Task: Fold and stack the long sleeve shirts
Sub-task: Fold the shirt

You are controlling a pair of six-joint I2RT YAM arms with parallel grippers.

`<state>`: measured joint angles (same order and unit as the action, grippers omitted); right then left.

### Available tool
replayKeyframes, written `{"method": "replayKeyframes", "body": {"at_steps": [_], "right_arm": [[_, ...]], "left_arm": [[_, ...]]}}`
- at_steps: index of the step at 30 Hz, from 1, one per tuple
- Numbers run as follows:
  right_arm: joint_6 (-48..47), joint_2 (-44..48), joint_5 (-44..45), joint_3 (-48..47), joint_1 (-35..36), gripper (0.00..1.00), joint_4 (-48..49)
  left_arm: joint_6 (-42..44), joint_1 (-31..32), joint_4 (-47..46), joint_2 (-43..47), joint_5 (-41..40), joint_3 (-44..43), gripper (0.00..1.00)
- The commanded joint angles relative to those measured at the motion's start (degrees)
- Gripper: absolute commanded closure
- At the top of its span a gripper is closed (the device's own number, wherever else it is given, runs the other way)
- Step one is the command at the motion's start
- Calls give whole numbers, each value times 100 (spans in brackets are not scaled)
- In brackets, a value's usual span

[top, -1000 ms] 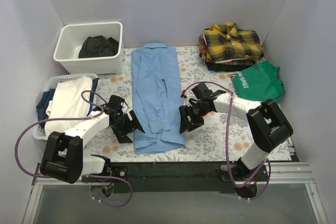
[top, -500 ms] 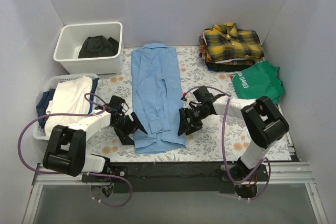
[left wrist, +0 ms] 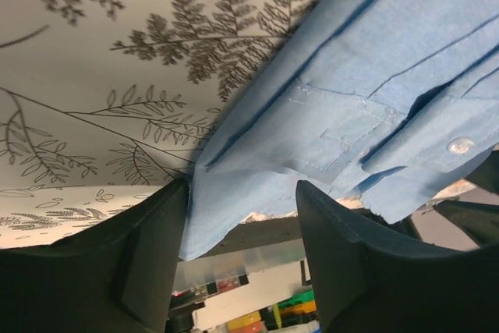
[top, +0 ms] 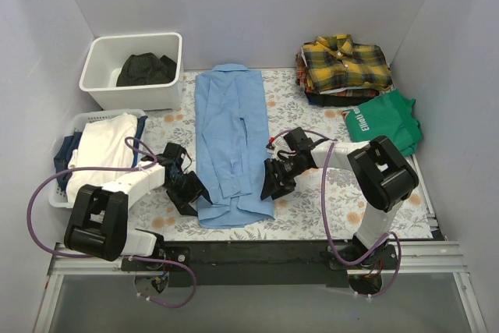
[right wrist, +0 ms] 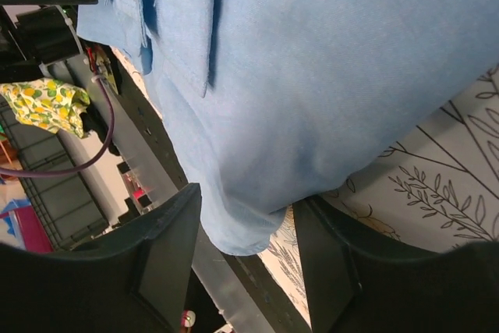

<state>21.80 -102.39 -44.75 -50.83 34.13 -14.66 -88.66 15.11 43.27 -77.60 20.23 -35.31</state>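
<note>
The plain light blue button-up shirt lies flat down the middle of the floral-covered bench, collar toward the far edge. The left gripper and right gripper straddle its near hem corners, jaws fairly wide, cloth between them unclamped. The folded yellow-and-black plaid shirt tops a pile at the far right corner.

A shirt lies spread along the middle of the table, collar toward the top of the frame. At upper left stands a tub with a garment in it. Below it, at the left edge, is a basket holding clothes. At upper right sits a folded shirt, with a T-shirt just below it. The left gripper and right gripper flank the spread shirt's lower corners
</note>
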Motion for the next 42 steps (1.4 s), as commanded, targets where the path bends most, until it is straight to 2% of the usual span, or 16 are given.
{"method": "replayKeyframes", "body": {"at_steps": [1,5,8,11,12,13,14,20,28,32,42], "right_arm": [[52,-132,739,11,15,43,235],[166,-202,854,-32,15,47,270],[193,-282,802,-103,6,65,261],[202,-282,775,-94,15,83,218],[193,-247,766,-77,15,87,200],[175,-229,766,-50,15,95,148],[158,-211,749,-33,15,99,104],[-52,236,451,169,15,99,-283],[-212,992,-261,398,15,99,-819],[-185,940,-534,170,15,99,-898],[-194,272,-517,-586,-38,99,-1215]], "left_arm": [[-265,-17,-177,-18,-923,-125,46],[-415,-17,-547,17,-968,-134,51],[-310,-17,-670,-132,-907,-134,57],[-187,-17,-740,-229,-828,-99,76],[-160,-17,-775,-229,-801,-90,90],[-125,-17,-776,-220,-792,-90,98],[-108,-17,-758,-194,-784,-116,100],[16,-17,-346,219,-687,-134,100],[262,-17,692,1054,-564,-196,100],[341,-17,648,949,-432,-318,100],[534,-17,463,237,-502,-1091,100]]}}
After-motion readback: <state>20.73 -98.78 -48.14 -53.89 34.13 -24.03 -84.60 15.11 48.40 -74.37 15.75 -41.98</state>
